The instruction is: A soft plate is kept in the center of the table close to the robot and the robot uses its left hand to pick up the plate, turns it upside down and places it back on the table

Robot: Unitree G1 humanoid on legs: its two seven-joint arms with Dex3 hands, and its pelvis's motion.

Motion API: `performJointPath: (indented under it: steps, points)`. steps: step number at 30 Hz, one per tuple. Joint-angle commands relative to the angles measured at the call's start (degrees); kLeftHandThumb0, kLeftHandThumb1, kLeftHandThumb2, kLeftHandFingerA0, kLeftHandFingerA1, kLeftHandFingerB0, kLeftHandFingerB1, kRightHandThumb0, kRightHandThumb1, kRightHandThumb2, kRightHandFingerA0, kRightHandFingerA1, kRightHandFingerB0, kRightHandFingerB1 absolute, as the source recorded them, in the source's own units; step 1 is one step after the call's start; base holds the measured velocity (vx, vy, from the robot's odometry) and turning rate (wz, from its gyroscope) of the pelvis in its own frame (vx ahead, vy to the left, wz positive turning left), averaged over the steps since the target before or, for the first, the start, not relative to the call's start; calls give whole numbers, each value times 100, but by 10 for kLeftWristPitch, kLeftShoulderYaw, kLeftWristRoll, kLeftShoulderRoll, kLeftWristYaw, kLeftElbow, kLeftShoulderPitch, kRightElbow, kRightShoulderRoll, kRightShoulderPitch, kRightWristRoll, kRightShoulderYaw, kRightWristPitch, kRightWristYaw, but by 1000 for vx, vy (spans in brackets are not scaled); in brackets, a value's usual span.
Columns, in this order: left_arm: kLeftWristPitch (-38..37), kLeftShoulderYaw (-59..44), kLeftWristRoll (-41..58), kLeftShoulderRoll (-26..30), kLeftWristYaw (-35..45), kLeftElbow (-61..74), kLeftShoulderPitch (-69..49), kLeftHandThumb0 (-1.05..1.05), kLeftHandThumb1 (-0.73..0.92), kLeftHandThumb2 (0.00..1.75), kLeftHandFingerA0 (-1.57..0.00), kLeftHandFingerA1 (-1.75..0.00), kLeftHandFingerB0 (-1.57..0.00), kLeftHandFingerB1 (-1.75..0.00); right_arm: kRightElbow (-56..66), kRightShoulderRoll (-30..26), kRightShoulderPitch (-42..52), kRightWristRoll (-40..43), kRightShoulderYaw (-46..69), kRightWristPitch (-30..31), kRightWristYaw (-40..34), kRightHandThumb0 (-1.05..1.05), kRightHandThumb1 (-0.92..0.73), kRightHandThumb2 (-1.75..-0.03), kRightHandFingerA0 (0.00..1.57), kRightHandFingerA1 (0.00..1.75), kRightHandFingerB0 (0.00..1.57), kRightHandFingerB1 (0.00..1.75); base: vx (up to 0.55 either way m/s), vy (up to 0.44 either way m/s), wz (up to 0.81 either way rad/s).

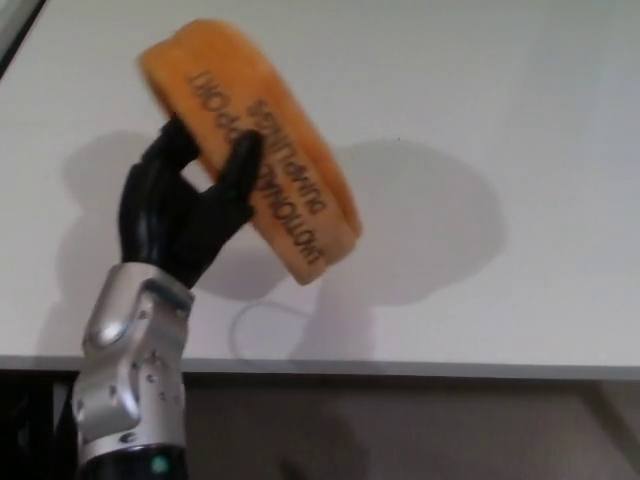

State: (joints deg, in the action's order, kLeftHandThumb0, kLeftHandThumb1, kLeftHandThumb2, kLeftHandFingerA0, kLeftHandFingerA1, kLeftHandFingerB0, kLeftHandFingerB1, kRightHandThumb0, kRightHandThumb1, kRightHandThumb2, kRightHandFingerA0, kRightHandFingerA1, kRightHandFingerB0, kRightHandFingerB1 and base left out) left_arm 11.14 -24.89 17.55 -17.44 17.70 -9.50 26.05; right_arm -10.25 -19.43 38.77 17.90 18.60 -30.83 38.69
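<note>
Plate: we hold the soft orange plate aloft over the surface, tilted, printed side toward us.
Fingers: our left hand fingers clamp its lower-left rim.
Next: we judge more roll is needed before lowering.

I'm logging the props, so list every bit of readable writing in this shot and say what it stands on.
Two lines of dark print run along the orange soft plate, held off the white table in the left hand. The print is upside down, blurred and partly hidden behind a finger, so neither line can be quoted reliably.
No other text, label or number shows.
</note>
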Motion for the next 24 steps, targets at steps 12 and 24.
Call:
performJointPath:
  steps: [12,24]
  points:
    - [24,-337,426,-38,-366,-106,18,-28,69,66,-105,-175,-46,-76,12,-15,9,10,4,42,-1,-80,-87,-67,36,44,16,26,0,0,0]
    - [205,-336,276,46,-467,-201,-9,-45,67,103,-127,-142,-59,-85,4,-16,1,2,4,32,0,-81,-89,-68,36,41,16,25,0,0,0]
